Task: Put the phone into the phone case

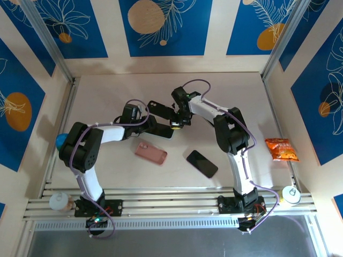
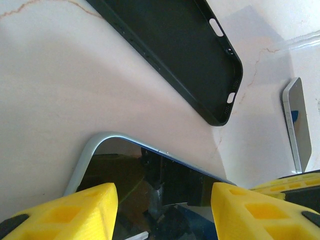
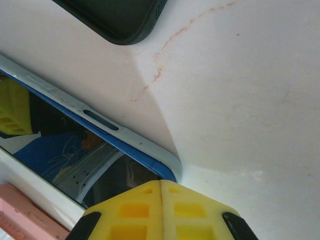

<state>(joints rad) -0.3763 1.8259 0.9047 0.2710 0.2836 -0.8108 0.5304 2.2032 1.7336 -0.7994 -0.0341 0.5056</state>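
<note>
Two spare items lie flat at 6 o'clock of the grippers: pink case [image 1: 150, 152] and second phone [image 1: 202, 163], both apart from the arms. Snack packet [image 1: 281, 149] at the table's 3 o'clock edge; blue ball [image 1: 61, 140] at 9 o'clock. Phone case [image 1: 159, 108], black, hollow side up, just beyond the grippers at 12 o'clock.

Left gripper [image 1: 154, 127] reaches in from 9 o'clock, jaws about half apart, over the phone [image 2: 150, 175]. Right gripper [image 3: 161, 192] comes from 1 o'clock, jaws closed and empty, tips beside the phone's blue edge.
</note>
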